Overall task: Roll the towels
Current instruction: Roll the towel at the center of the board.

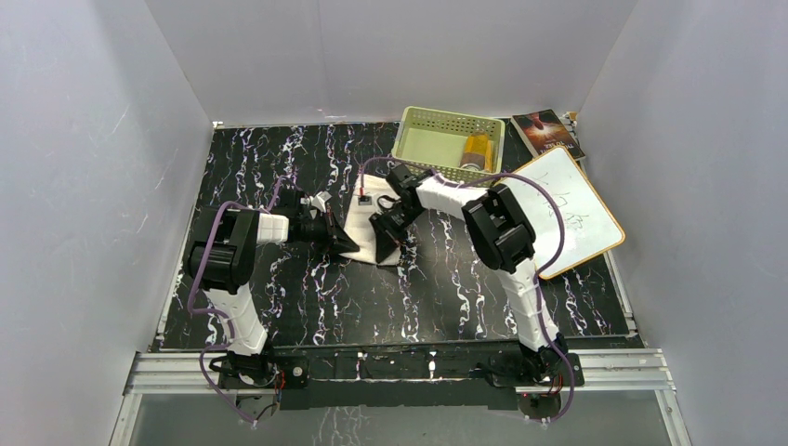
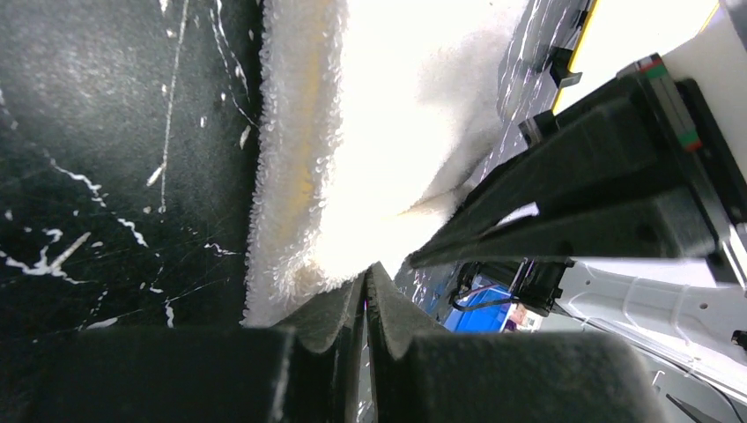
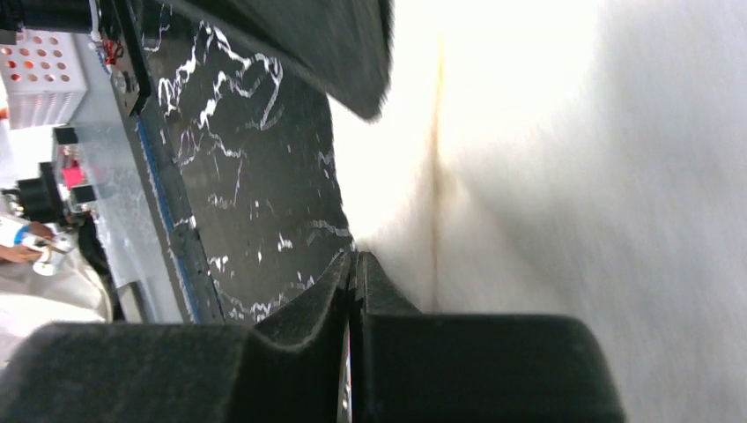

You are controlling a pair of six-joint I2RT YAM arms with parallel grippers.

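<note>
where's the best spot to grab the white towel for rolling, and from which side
Pinch the cream-white towel at its thick fluffy edge, coming in low along the table from that side. It lies limp on the tabletop, so probably only the edge gives a pincer something to close on.

My white-and-black left arm (image 1: 228, 255) rises from its base at the near edge, bends at a black elbow, and its forearm runs rightward, low over the table. My white-and-black right arm (image 1: 502, 232) climbs to a higher elbow, and its forearm reaches left and down towards the middle. My black two-finger left pincer (image 1: 342, 243) and black two-finger right pincer (image 1: 383, 240) point at each other, tips near together. In my left wrist view the fingers (image 2: 326, 313) press together with only a thin seam between them. My right fingers (image 3: 308, 300) press together likewise. I cannot tell whether anything is nipped in either seam.
</note>
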